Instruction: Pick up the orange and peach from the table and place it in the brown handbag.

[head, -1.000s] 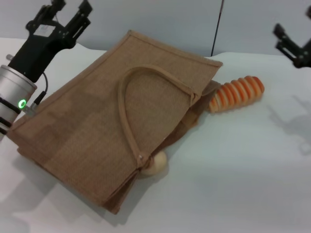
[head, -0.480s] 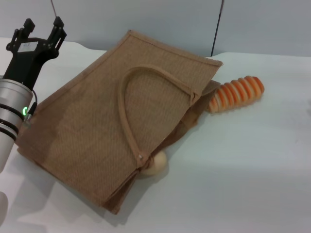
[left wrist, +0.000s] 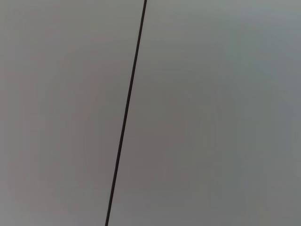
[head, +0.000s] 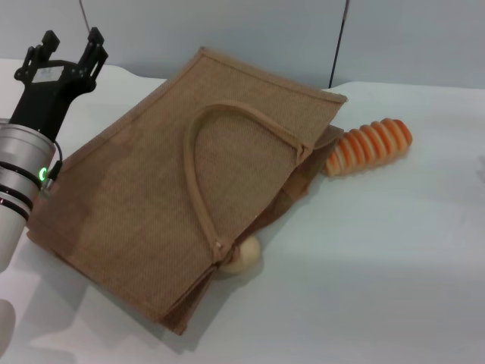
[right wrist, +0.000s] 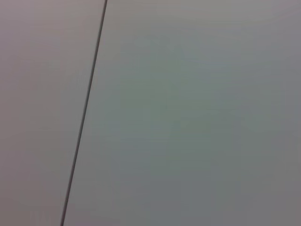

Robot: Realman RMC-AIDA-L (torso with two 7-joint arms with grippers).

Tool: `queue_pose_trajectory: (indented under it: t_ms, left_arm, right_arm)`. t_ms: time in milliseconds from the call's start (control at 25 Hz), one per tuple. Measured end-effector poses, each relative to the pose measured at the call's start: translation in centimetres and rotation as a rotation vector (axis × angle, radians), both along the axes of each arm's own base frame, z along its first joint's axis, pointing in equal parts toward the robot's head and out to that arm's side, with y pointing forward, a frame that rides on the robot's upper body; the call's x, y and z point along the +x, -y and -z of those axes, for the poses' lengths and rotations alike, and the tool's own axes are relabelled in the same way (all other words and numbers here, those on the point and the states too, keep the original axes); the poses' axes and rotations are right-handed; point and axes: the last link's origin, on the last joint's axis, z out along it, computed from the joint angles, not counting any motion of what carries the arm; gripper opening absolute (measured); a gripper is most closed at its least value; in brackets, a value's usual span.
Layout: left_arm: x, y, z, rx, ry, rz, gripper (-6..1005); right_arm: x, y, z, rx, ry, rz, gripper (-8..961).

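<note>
My left gripper (head: 67, 47) is raised beyond the far left corner of the large flat tan-brown woven jute handbag (head: 151, 189), its black fingers (head: 95, 42) apart and holding nothing. My right gripper is out of sight; both wrist cameras show only a grey wall with a dark seam.

The handbag lies flat on the white bench (head: 379, 258), one looped handle (head: 198, 163) draped over its upper face. I judge it light, limp and rough, so easy to grip: I would pinch an edge of the mouth or the handle to open it.

I see the peach but not the orange. The small beige round peach (head: 244, 257) touches the bag's near edge, and a ribbed orange-and-cream piece (head: 369, 145) lies just beside its mouth.

I can read no brand, label or writing.
</note>
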Motion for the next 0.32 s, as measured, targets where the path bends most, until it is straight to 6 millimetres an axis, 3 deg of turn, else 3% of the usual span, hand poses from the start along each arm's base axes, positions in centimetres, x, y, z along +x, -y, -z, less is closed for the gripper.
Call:
queue_pose_trajectory:
  t_ms: [320]
  left_arm:
    - [0.0,0.04,-0.01,0.001,0.0,0.001,772]
  right_arm:
    - [0.1,-0.06,0.24,-0.009,-0.004,0.013,834]
